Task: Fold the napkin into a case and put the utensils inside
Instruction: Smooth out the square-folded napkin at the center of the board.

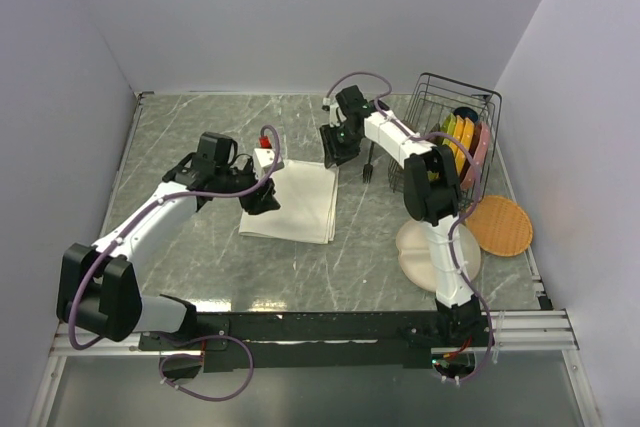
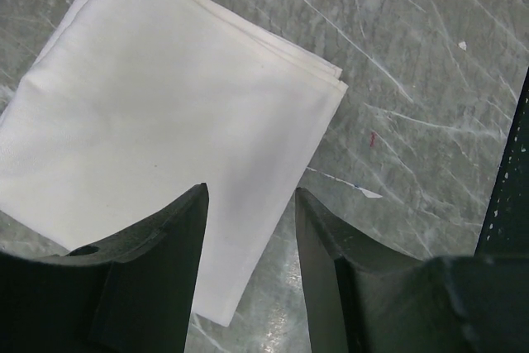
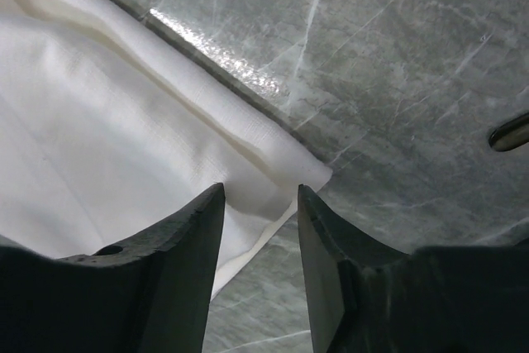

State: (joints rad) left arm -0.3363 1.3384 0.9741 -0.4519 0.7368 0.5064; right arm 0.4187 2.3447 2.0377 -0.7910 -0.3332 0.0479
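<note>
The folded napkin point(image 1: 300, 202) is laid at the middle of the table point(image 1: 200, 137). The left gripper point(image 1: 262, 199) is held over its left edge, jaws spread and empty. The right gripper point(image 1: 335, 150) is held over its far right corner, likewise spread. A fork point(image 1: 368, 169) is seen just to the right.

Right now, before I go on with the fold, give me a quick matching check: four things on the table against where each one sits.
Things:
1 napkin
2 dark utensil
3 colourful plates
4 orange disc

Places:
A upright in the wire rack
B flat near the right edge of the table
C folded, mid-table
D lying between napkin and rack

Pairs: 1-C, 2-D, 3-A, 4-B.
</note>
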